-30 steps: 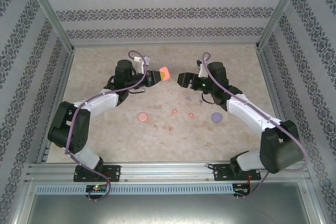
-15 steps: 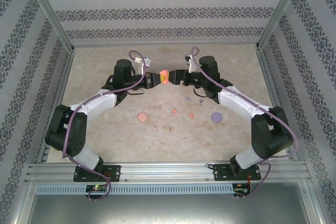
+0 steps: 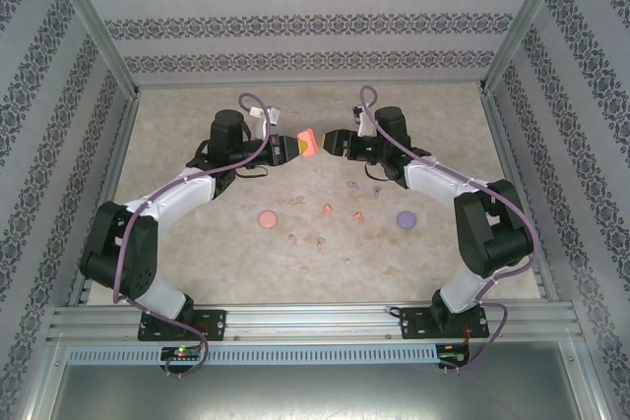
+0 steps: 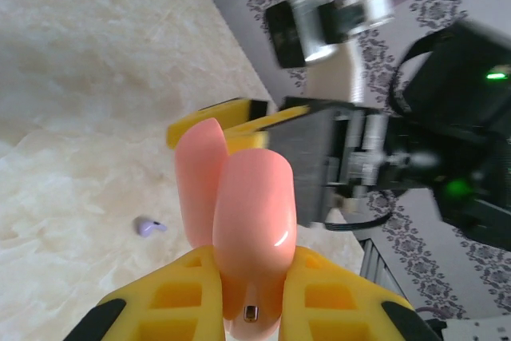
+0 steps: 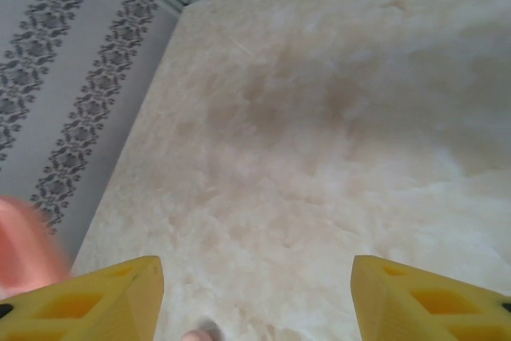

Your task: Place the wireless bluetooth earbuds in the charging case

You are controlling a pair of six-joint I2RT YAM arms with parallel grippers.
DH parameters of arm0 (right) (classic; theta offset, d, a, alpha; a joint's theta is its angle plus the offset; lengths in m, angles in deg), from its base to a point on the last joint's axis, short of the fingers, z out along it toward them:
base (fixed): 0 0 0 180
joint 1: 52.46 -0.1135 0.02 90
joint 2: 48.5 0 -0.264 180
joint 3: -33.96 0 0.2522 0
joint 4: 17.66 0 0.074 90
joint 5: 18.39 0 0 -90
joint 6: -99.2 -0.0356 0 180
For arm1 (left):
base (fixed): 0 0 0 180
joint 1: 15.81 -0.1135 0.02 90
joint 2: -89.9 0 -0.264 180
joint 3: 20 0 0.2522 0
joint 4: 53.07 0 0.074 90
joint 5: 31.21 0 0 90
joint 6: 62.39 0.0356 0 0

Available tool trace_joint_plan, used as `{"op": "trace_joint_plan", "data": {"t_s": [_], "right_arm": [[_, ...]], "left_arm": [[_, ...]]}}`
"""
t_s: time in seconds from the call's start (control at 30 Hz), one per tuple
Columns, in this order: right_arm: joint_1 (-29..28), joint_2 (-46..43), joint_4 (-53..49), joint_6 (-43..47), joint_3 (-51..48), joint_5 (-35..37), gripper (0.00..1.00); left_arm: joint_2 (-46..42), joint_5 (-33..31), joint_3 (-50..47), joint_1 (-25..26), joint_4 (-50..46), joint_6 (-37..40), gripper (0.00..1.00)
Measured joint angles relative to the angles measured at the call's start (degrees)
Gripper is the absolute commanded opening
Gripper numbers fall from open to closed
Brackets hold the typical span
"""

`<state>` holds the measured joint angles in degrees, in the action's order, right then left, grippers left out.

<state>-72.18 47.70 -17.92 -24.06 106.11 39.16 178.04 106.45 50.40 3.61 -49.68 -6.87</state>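
My left gripper is shut on a coral-pink charging case and holds it above the far middle of the table. In the left wrist view the case rises from between my yellow fingers, its two rounded halves a little apart. My right gripper is open just right of the case, and one of its yellow fingers shows behind the case. In the right wrist view its jaws hold nothing, and the case is a blur at the left edge. Coral earbuds, pink earbuds and purple earbuds lie on the table.
A pink case and a purple case lie on the marble tabletop on either side of the earbuds. One purple earbud lies below the held case. Patterned walls and metal frame rails enclose the table.
My right gripper has swung left, up to the held case, and its jaws have narrowed. The left gripper has kept its grip and barely moved.
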Motion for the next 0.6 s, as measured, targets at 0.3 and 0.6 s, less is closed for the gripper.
{"op": "trace_joint_plan", "data": {"t_s": [0.3, 0.6], "right_arm": [[0.9, -7.4, 0.4, -2.1, -4.2, -6.5, 0.64], [0.9, -10.1, 2.4, -2.2, -4.1, -15.9, 0.53]], "left_arm": [[-1.4, 1.4, 0.1, 0.0, 1.7, 0.0, 0.00], [-1.4, 3.4, 0.1, 0.1, 2.6, -0.3, 0.00]]}}
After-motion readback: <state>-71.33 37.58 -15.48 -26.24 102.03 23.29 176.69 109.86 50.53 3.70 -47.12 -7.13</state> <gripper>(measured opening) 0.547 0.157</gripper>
